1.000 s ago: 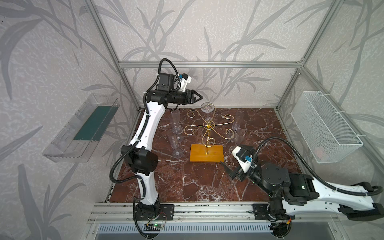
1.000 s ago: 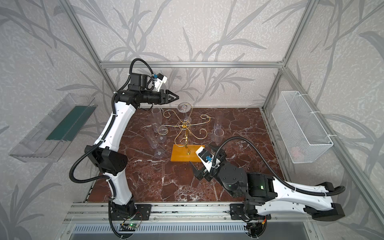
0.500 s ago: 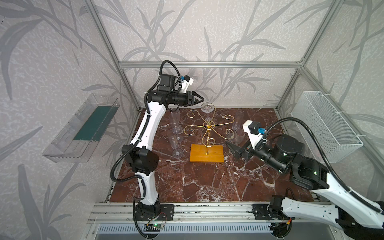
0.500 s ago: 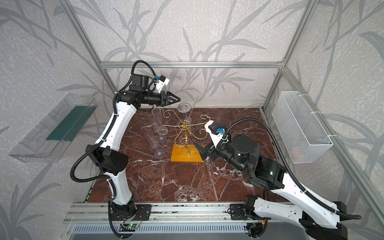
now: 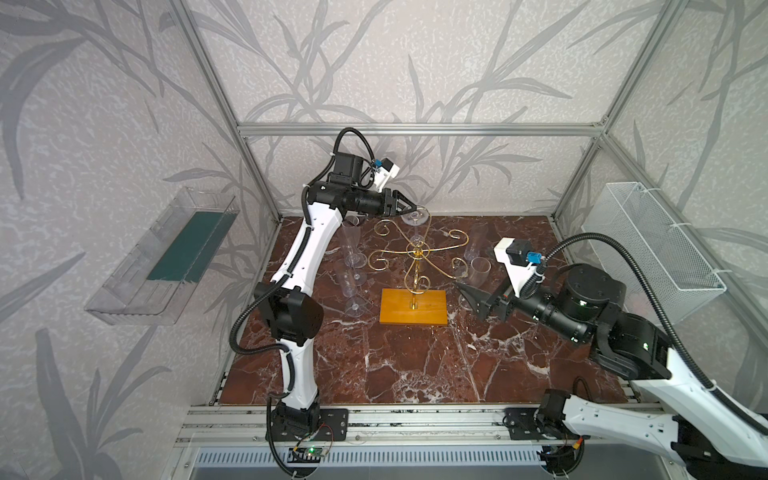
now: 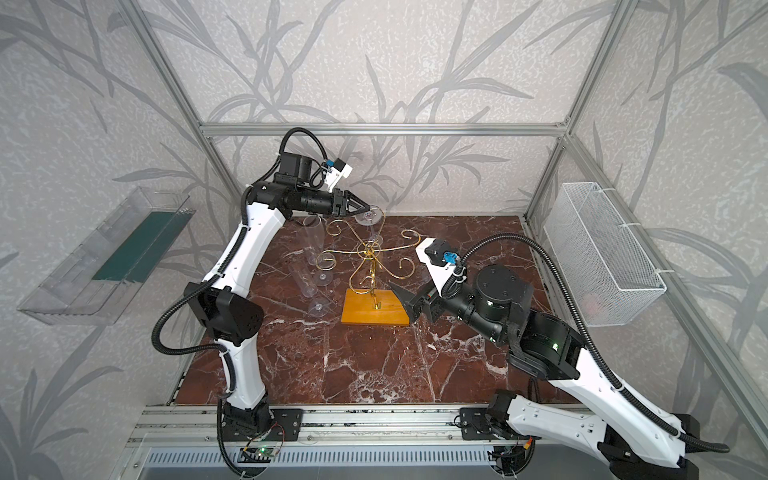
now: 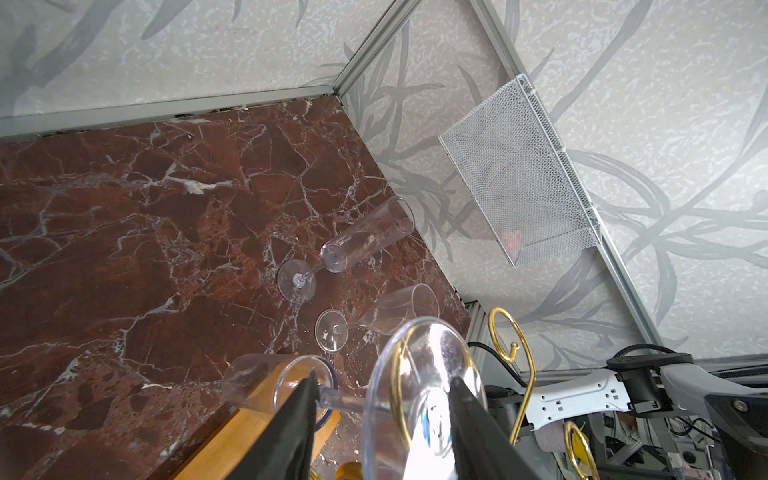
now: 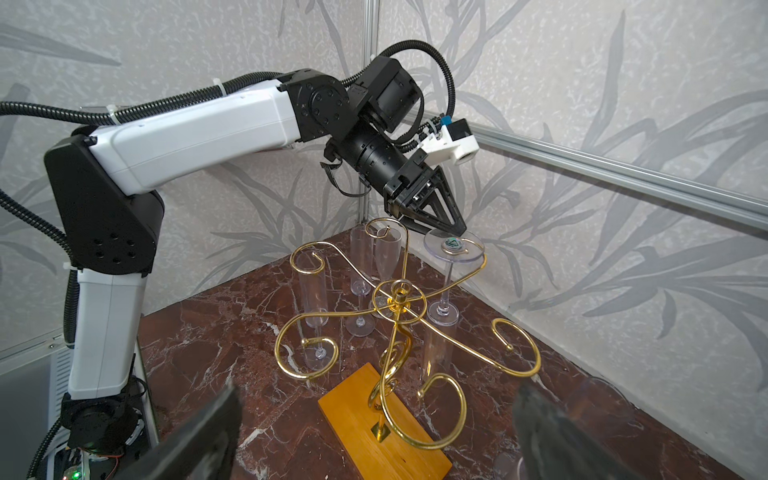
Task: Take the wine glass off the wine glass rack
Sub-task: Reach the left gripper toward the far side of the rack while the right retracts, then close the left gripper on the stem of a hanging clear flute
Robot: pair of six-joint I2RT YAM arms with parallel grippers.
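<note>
A clear wine glass (image 5: 417, 216) (image 6: 369, 216) hangs upside down from a back arm of the gold wire wine glass rack (image 5: 413, 307) (image 6: 374, 307), its round foot uppermost. My left gripper (image 5: 415, 206) (image 6: 370, 208) reaches in from the left at foot height. In the left wrist view the left gripper (image 7: 382, 378) straddles the foot (image 7: 432, 357), with one finger by the stem and one against the foot's outer face. A gap still shows on the stem side. My right gripper (image 5: 461, 293) (image 6: 401, 303) (image 8: 378, 390) hangs wide open and holds nothing, just right of the orange base (image 8: 386, 449).
Several clear flutes stand on the marble table, some left of the rack (image 5: 353, 266) and some to its right (image 5: 478, 270). A white wire basket (image 5: 652, 249) hangs on the right wall. A clear tray (image 5: 166, 257) hangs on the left wall.
My left gripper slid right until its jaws straddled the glass foot, and they narrowed. The right arm rose from the table's front and swung up beside the rack's base.
</note>
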